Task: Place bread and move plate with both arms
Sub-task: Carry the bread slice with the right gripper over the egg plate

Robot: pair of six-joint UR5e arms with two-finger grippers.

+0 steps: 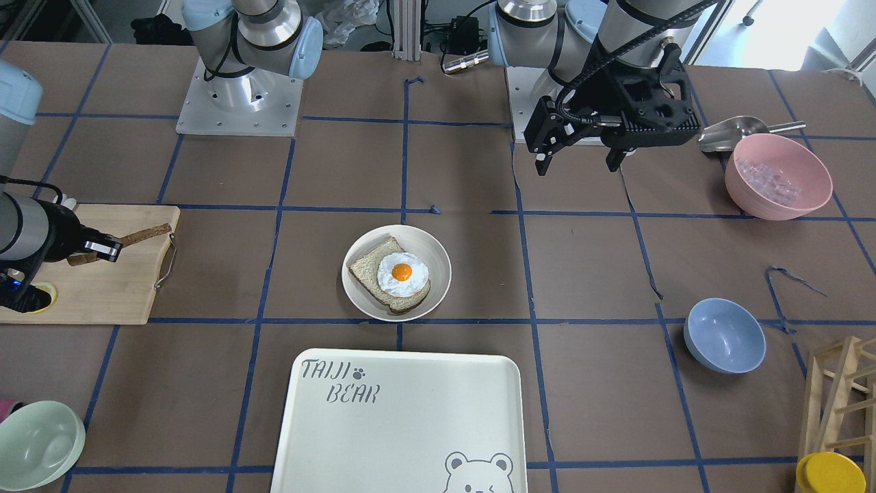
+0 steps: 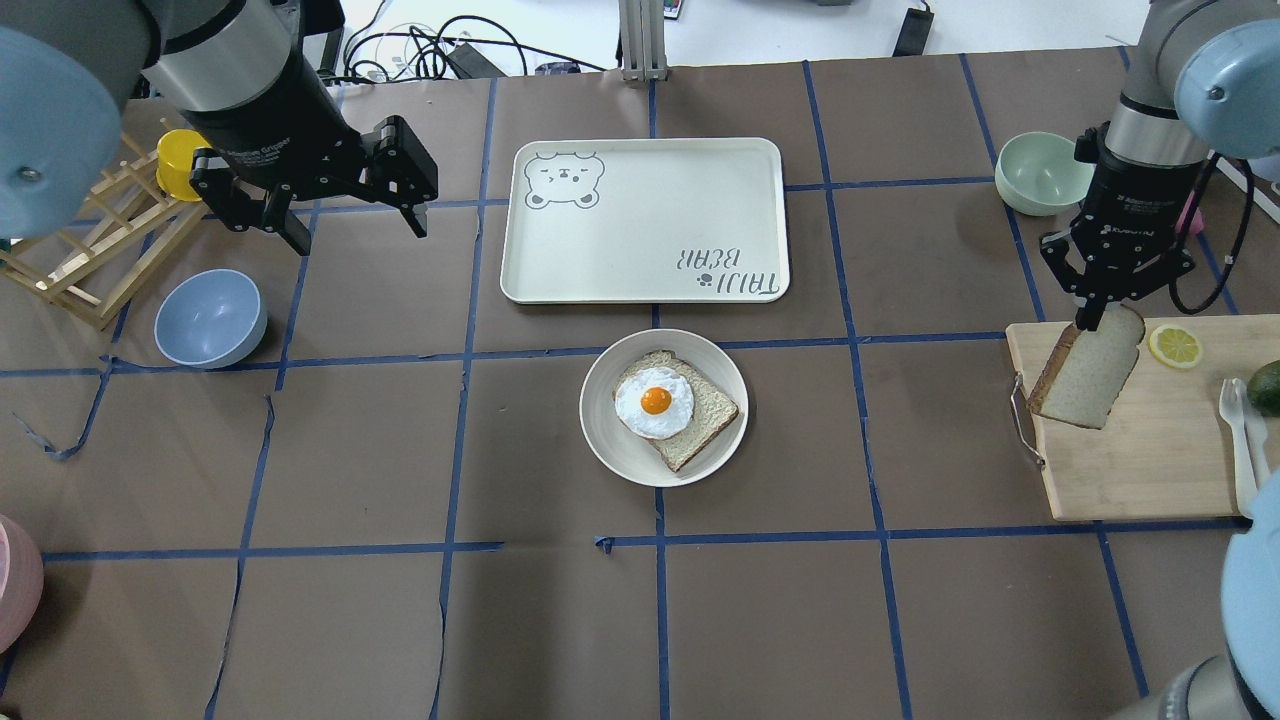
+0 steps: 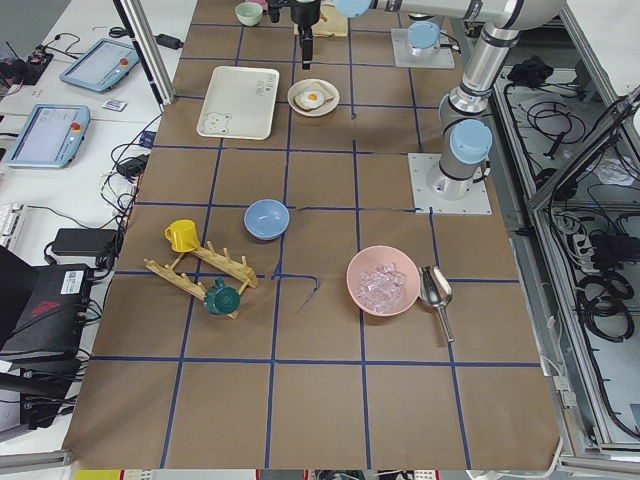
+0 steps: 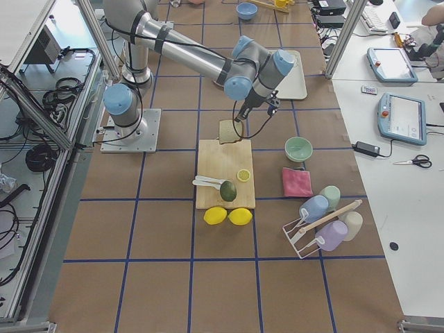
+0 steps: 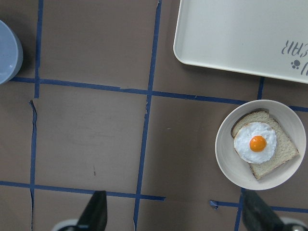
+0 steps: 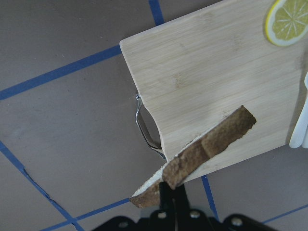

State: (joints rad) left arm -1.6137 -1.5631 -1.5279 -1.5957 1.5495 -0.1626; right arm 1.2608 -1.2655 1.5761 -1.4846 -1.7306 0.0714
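Gripping the bread [image 2: 1090, 378] by its top crust edge with the right hand [image 2: 1092, 318], fingers [image 6: 169, 195] pinching narrow on the slice. Hanging it on edge, tilted, over the left end of the wooden cutting board [image 2: 1150, 470] at the right side of the table [image 2: 400, 450], close above the board's metal handle [image 6: 140, 126]. Not seeing clearly whether the lower edge is touching the wood. Sharing that board, further right: lemon slice [image 2: 1175, 346], white cutlery [image 2: 1240, 430], an avocado [image 2: 1268, 385] at the very edge of the overhead view.

Hovering the left hand [image 2: 360, 228] above the table at far left, spread wide, holding nothing. Pointing down at bare brown paper, with the blue bowl [image 2: 210, 318] nearer and to its left, and the wooden rack [image 2: 90, 270] with a yellow cup [image 2: 180, 160] just left of it.

Finding the plate [image 2: 600, 430] resting at table centre, over a blue tape line [image 2: 657, 560], just on the near side of the bear-printed tray [image 2: 640, 260] and not touching it. Carrying one egg-topped slice [image 2: 705, 425] inside, lying flat, fried egg [image 2: 655, 400] toward the plate's left. Sitting well apart from both hands, roughly between them left to right.

Spotting a pale green bowl [image 2: 1040, 172] far right, beyond the right hand; pink bowl [image 2: 15, 590] peeking in at the near-left edge.
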